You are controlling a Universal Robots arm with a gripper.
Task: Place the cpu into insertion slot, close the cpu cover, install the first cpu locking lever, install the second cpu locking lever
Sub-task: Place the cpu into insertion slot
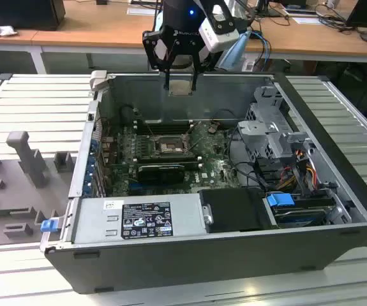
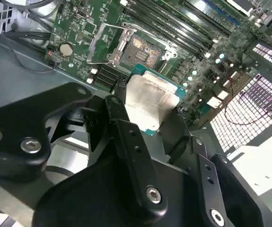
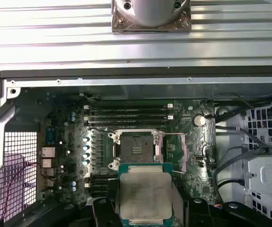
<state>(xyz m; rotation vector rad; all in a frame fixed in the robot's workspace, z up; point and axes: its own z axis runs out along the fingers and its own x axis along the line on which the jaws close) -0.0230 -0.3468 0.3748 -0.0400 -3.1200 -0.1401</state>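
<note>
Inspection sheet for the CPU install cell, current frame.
Surface: grooved metal table carrying the open computer case.
Job's things: cpu held above the board; insertion slot empty; cpu cover swung open.
Clutter: grey fixture blocks at the exterior view's left.
Grippers: pincer shut on the cpu.
Cables: coloured wires inside the case, apart from the slot.
Surroundings: wooden desks behind.
</note>
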